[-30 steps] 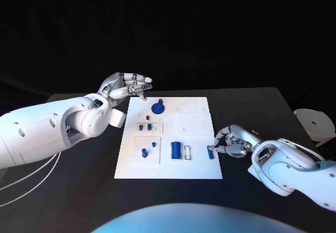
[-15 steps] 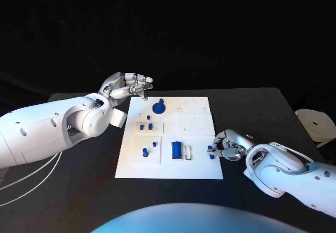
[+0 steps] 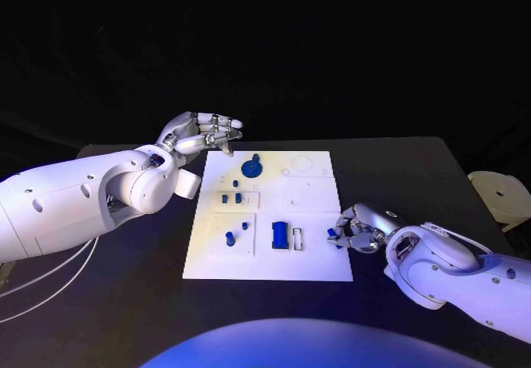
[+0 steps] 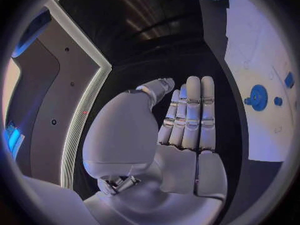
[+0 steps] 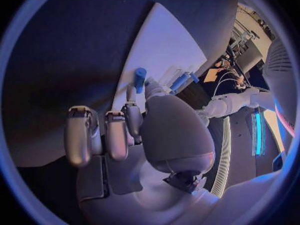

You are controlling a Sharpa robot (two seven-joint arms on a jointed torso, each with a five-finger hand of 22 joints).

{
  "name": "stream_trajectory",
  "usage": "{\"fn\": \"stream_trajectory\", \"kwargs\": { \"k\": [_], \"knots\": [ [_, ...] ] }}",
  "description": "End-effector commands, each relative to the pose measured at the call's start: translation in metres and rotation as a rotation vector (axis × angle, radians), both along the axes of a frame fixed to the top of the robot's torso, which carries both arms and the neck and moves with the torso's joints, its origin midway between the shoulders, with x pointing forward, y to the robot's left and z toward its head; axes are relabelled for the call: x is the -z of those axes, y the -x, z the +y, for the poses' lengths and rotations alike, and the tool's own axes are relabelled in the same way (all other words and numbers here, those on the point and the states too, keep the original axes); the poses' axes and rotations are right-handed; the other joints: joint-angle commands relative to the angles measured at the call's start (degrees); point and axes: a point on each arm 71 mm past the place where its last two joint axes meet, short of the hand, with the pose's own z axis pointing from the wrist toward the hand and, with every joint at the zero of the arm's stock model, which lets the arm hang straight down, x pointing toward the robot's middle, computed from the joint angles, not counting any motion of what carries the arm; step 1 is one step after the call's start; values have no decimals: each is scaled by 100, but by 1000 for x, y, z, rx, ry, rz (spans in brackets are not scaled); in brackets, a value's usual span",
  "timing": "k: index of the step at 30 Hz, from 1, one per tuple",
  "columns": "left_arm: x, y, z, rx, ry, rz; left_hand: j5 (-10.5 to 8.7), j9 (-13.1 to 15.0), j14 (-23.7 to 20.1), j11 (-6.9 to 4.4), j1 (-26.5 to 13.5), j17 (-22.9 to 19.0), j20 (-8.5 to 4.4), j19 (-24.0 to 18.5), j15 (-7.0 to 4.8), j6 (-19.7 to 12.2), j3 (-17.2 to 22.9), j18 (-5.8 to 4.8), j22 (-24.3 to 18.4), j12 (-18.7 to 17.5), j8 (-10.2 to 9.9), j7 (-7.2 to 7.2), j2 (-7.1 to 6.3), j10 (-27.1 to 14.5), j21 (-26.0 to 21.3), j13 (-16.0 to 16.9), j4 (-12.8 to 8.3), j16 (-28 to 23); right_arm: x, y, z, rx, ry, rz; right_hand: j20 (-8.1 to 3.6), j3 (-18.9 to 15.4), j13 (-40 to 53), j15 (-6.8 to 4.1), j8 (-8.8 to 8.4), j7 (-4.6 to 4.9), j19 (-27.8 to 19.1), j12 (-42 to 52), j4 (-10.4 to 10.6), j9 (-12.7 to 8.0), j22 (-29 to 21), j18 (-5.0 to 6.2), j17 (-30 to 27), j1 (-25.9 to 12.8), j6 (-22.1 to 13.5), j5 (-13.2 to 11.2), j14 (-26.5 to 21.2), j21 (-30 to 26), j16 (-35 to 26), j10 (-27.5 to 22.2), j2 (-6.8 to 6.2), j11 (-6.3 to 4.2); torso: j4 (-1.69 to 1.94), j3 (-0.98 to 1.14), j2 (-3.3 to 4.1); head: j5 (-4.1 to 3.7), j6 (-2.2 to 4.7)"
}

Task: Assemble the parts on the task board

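Right hand (image 3: 356,230) pinches 1 small blue part (image 3: 332,234) tilted at the task board (image 3: 315,195) edge; left hand (image 3: 202,134) hovers empty, fingers apart.

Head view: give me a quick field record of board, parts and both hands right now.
task board: white plate mid-table
right hand: at the board's right edge, pinching a small blue part
left hand: raised off the board's far left corner, holds nothing
round blue part: near the far end
blue block: near end, beside a white frame
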Motion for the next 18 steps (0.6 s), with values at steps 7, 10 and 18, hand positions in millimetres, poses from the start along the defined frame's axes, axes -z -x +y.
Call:
{"fn": "stream_trajectory", "kwargs": {
  "k": [7,10,18],
  "knots": [
    [-1,1,-2,17,13,-3,14,-11,-46,16,-35,13,-9,-34,14,-44,35,77,7,34,21,12,14,-51,23,8,15,23,10,8,4,-50,95,62,-1,278,-16,-30,-76,-23,270,-54,-105,-52,1262,12,440,443,97,-317,374,31,-7,-16,-53,-64,-5,1,-1,-1,-15],
    [-1,1,-1,18,13,-2,14,-11,-46,16,-35,13,-9,-34,14,-44,35,77,7,34,21,12,14,-51,23,8,15,23,11,9,5,-59,108,65,-7,400,-20,-36,-97,-30,272,-65,-169,-64,1264,11,440,582,121,-337,374,32,-10,-25,-101,-72,-3,0,2,-6,-20],
    [-1,1,-1,17,13,-2,14,-11,-46,16,-35,13,-9,-34,14,-44,35,77,7,34,21,12,14,-51,23,8,15,23,9,9,8,-51,103,37,-43,1267,-9,-73,-151,-73,295,-77,-355,-101,1279,2,460,883,231,-200,379,78,-8,-21,-149,-117,-1,-2,-3,-10,-26]
  ]
}}
